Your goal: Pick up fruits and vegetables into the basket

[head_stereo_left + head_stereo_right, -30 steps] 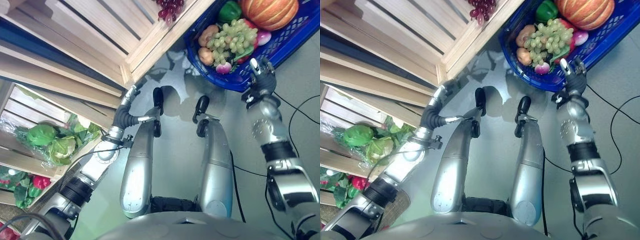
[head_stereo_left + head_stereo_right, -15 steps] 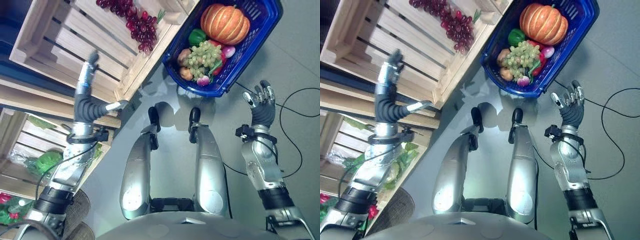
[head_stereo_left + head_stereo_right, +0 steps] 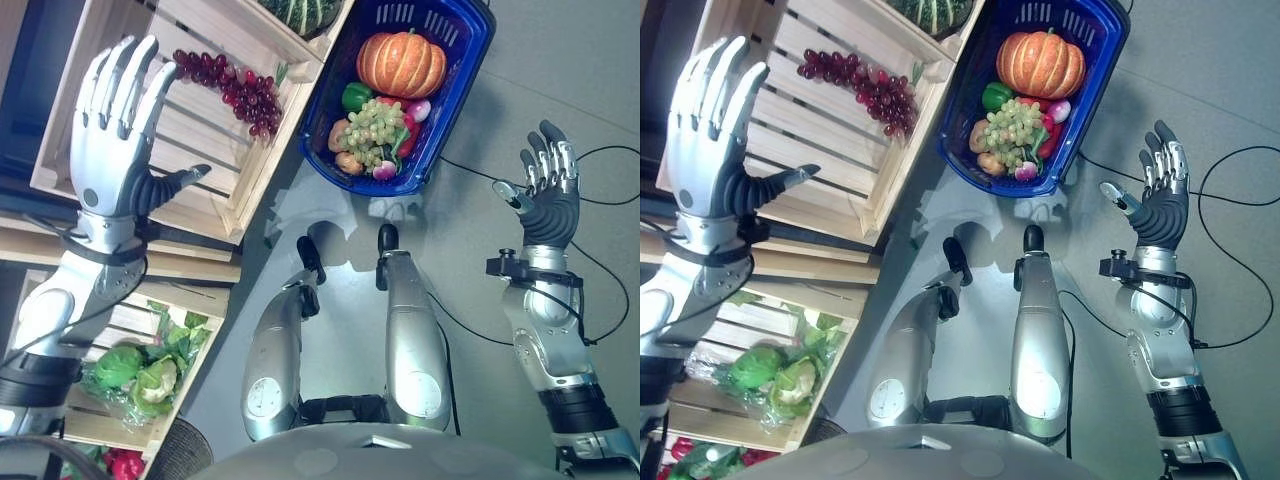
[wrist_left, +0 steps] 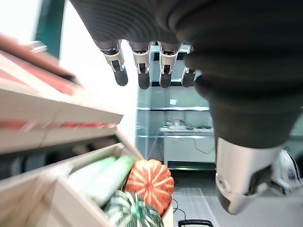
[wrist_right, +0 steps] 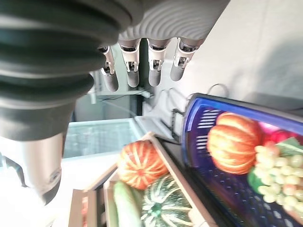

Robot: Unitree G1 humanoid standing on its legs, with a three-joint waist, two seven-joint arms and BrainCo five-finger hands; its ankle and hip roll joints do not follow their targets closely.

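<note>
A blue basket (image 3: 462,70) stands on the floor beside the wooden crates. It holds an orange pumpkin (image 3: 400,63), green grapes (image 3: 372,124), a green pepper (image 3: 356,97) and other small produce. A bunch of red grapes (image 3: 226,88) lies in the upper wooden crate (image 3: 250,185). My left hand (image 3: 115,130) is raised in front of that crate, open and holding nothing. Out to the right of the basket, over the floor, my right hand (image 3: 548,198) is held up open and empty. Both wrist views show straight fingers (image 4: 142,78) (image 5: 152,75).
A striped green squash (image 3: 300,12) lies in the neighbouring crate, with another orange pumpkin (image 5: 139,165) and pale green cucumbers (image 4: 102,177). The lower crate holds bagged green cabbages (image 3: 135,372); red produce (image 3: 122,463) lies below it.
The view has shifted as the head moved. My left hand rose from the crate's lower edge to the grape crate. My right hand drew back from the basket's rim, rightwards.
</note>
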